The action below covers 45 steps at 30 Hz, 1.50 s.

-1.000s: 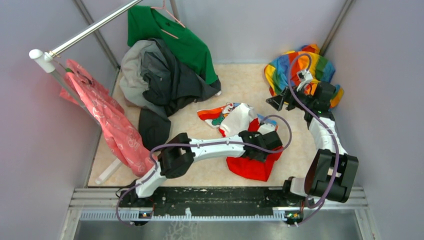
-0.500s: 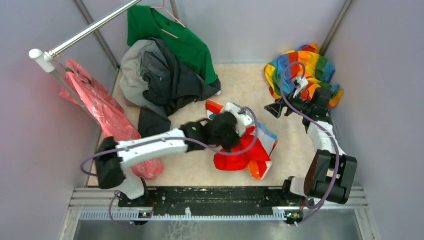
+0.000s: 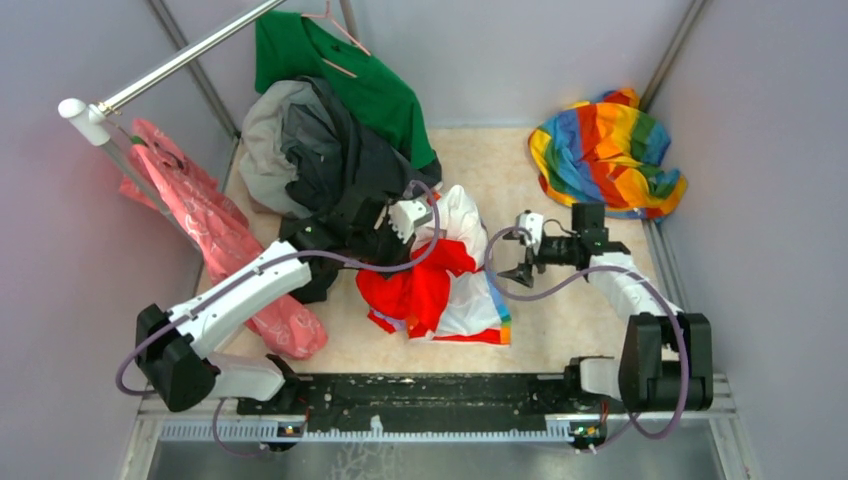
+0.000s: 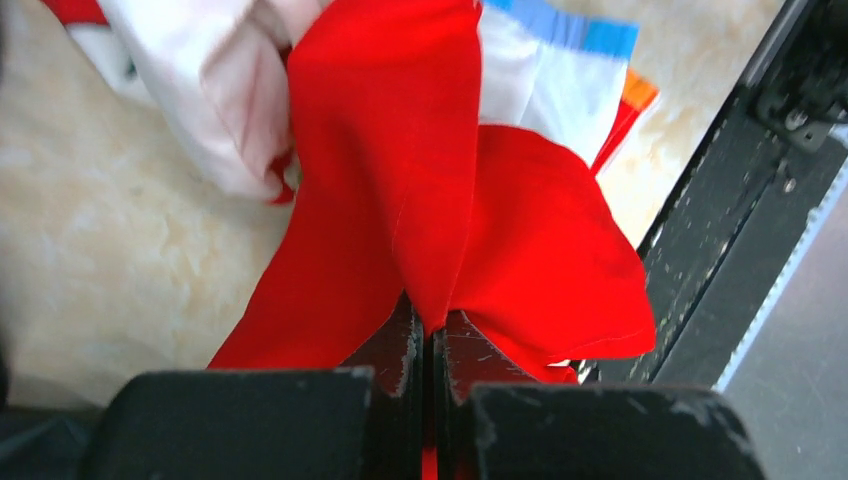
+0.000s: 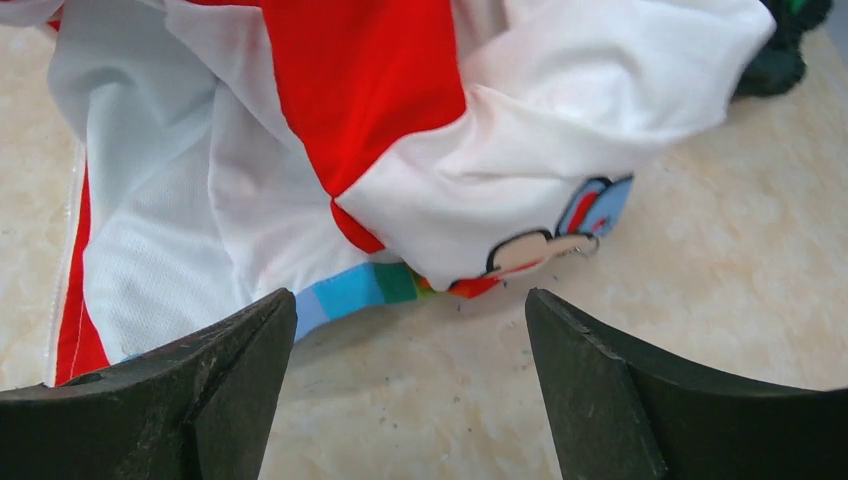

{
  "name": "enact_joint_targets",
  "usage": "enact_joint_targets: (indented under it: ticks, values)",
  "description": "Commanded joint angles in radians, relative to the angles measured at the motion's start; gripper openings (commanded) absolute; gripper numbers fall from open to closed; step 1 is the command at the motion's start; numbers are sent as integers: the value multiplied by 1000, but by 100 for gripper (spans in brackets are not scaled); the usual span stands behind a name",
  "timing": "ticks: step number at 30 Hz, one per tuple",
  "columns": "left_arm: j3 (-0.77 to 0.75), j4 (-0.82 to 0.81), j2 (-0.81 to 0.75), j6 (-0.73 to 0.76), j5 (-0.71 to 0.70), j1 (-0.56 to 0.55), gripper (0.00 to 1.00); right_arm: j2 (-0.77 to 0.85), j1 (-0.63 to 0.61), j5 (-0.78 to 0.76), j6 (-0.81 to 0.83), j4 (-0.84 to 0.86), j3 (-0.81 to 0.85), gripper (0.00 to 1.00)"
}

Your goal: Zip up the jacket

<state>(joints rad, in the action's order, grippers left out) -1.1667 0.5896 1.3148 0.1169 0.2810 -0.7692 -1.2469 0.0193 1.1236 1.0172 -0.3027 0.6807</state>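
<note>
Panelled lab booth (image 3: 770, 150); clothes rail (image 3: 190, 55)

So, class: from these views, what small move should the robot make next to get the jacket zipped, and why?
Probably ease the open right gripper forward and pinch the jacket edge ahead of it: the left gripper is shut on its red cloth, and the jacket lies crumpled.
</note>
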Motion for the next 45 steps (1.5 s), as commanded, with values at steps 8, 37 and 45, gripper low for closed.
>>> enact_joint_targets:
  ticks: [8,37,45]
  values:
    - [81,60,-77,44,9,52,0,-136,-253,-113,146,225,32,85]
    - [-126,-192,-329,159,22,65,0,85,-297,-124,-75,-860,977,0]
    - [-176,-329,-230,94,-76,65,3,119,-276,-310,-538,-533,916,0]
